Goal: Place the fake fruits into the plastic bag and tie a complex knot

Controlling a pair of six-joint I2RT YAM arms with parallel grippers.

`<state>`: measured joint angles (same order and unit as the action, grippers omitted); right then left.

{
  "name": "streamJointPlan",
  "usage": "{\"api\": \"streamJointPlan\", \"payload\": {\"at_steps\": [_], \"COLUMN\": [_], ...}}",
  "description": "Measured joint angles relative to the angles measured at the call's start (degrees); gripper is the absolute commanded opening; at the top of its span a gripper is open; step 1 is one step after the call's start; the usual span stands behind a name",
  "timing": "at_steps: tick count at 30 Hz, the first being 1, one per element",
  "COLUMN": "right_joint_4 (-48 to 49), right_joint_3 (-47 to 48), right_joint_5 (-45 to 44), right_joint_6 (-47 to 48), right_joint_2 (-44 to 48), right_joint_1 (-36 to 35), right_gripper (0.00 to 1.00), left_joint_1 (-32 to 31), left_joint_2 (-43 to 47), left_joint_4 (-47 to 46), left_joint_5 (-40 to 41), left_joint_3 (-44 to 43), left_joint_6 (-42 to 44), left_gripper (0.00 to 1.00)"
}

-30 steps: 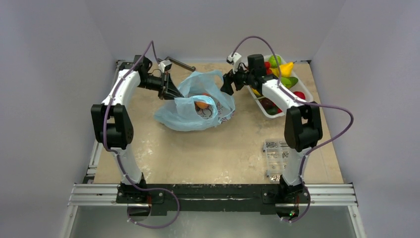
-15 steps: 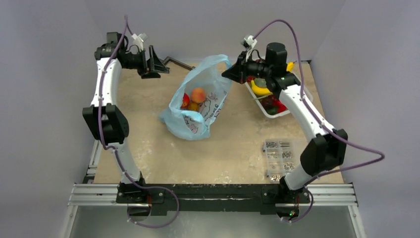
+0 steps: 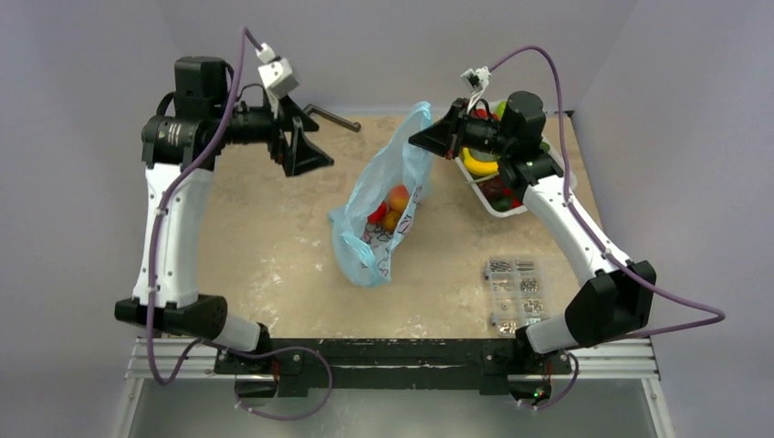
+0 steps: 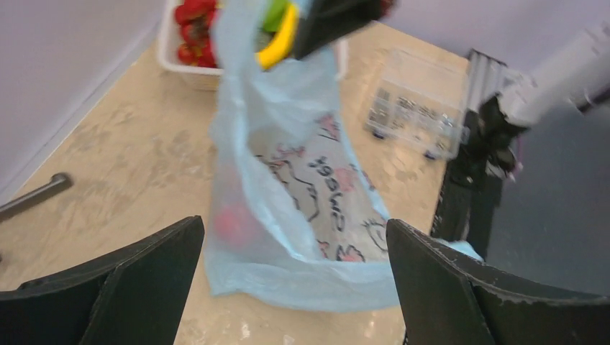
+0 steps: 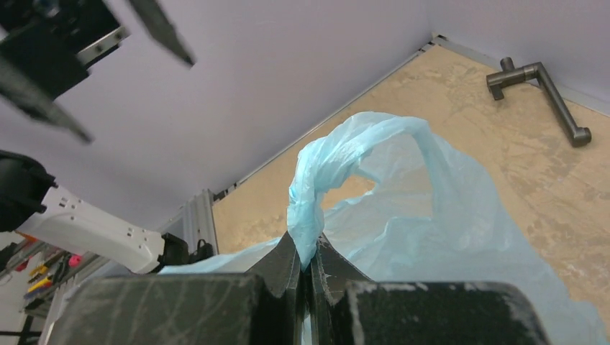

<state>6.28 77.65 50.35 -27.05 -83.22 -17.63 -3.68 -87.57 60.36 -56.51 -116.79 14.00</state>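
Observation:
The light-blue plastic bag hangs stretched from one handle loop, its bottom resting on the table. My right gripper is shut on that loop, with the film pinched between the jaws. Red and orange fake fruits lie inside the bag, and a red one shows through the film. More fake fruits, among them a yellow banana, sit in the white tray. My left gripper hovers open to the left of the bag, raised, nothing between its fingers.
A clear box of screws lies at the front right, near the right arm's base. A dark metal crank handle lies at the back of the table. Walls close in the far, left and right sides.
My left gripper let go of the bag, opened wide and rose to the left. My right gripper shut on the handle loop and lifted it, dragging the bag right and toward the front.

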Motion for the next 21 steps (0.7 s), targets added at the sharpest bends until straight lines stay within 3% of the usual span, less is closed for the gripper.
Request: {"api": "streamJointPlan", "payload": {"at_steps": [5,8,13,18,21], "right_joint_4": [1.2,2.1,2.4,2.3,1.9], "right_joint_3": [-1.3,-1.7,-2.0,-2.1,-2.1], "right_joint_5": [-2.2,-2.9,-2.9,-2.9,-2.9], "right_joint_6": [-1.2,-1.8,-2.0,-1.8,-1.5], "right_joint_2": [2.4,3.5,3.9,3.9,3.9], "right_joint_1": [0.0,0.0,0.0,-0.1,0.0], "right_gripper": [0.0,0.0,0.0,0.0,0.0], "left_joint_1": [-9.2,-16.3,-26.7,-31.8,-33.2], "left_joint_2": [8.2,11.7,16.5,15.6,14.5], "left_joint_4": [14.6,20.2,17.5,13.6,11.1], "left_joint_5": [-1.1,2.1,11.4,17.7,19.4], "left_joint_3": [3.3,10.5,23.1,23.5,23.5], "left_joint_6": [15.1,22.4,27.2,30.6,30.9], "left_gripper": [0.98,0.96,0.87,0.64,0.62]}}
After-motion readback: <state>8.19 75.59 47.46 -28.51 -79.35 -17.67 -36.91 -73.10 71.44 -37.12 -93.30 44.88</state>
